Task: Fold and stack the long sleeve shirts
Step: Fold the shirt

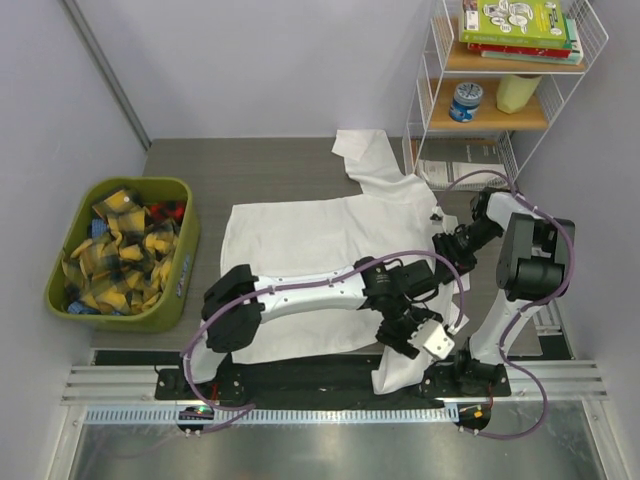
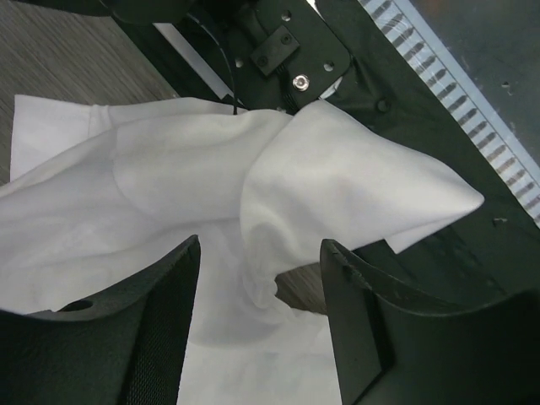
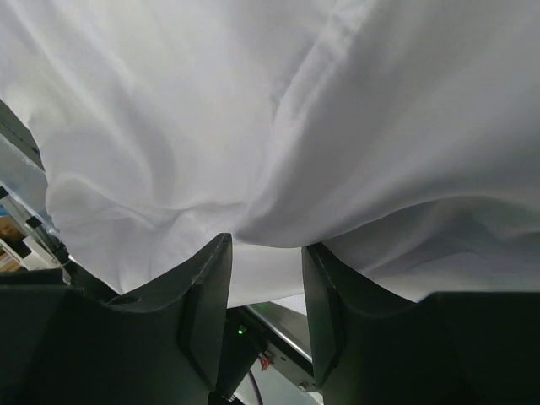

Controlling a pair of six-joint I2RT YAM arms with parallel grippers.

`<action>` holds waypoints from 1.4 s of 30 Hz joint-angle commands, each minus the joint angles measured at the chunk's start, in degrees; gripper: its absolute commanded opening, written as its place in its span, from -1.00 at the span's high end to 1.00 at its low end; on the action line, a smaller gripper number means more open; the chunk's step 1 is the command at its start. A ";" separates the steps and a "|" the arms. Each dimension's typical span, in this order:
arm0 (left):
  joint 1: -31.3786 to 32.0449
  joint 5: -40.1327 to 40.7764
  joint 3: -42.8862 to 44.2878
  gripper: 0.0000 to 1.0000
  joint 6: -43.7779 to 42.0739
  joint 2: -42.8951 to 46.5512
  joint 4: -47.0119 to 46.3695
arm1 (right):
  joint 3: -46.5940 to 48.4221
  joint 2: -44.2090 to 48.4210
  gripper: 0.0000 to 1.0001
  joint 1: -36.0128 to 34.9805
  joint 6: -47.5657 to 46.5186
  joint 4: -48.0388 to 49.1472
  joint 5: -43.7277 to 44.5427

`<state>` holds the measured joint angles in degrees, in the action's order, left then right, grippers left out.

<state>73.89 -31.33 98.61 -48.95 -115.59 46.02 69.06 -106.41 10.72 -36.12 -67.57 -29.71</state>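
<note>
Plain pale walls close in the back and both sides, evenly lit with no hard shadows. The worktop is grey wood grain. A white wire shelf unit stands in the far right corner, carrying books, a tin and a yellow cup. A green bin of plaid cloths sits on the left

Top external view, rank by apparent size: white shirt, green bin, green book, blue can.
1. white shirt
2. green bin
3. green book; it sits higher, nearer the camera, so it may look oversized
4. blue can
</note>
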 commanded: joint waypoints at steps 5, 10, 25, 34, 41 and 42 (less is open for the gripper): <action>2.31 1.19 1.85 -0.11 -4.05 -5.51 -2.95 | 0.20 -2.49 0.11 -0.09 2.28 4.99 2.47; 2.31 1.53 0.80 0.63 -3.09 -4.92 -2.42 | -0.15 -2.92 0.12 -0.09 3.51 6.31 4.49; -34.24 2.59 -20.92 0.46 48.16 6.36 -20.02 | 1.17 -2.66 0.11 -0.26 5.45 8.95 9.85; -31.80 -5.59 -20.57 -0.33 29.21 19.87 -14.50 | 3.72 -0.82 0.10 -0.26 4.83 6.23 9.24; -13.36 -1.10 -12.66 -0.71 12.39 15.14 -1.64 | 6.52 3.65 0.03 -0.17 4.22 3.24 8.01; -12.03 -1.10 -11.87 -0.72 12.21 13.13 -1.90 | 6.79 4.19 0.03 -0.26 3.95 2.71 6.87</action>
<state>55.88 -32.56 85.43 -27.42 -98.32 36.45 72.47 -107.87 10.57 -30.65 -62.28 -21.17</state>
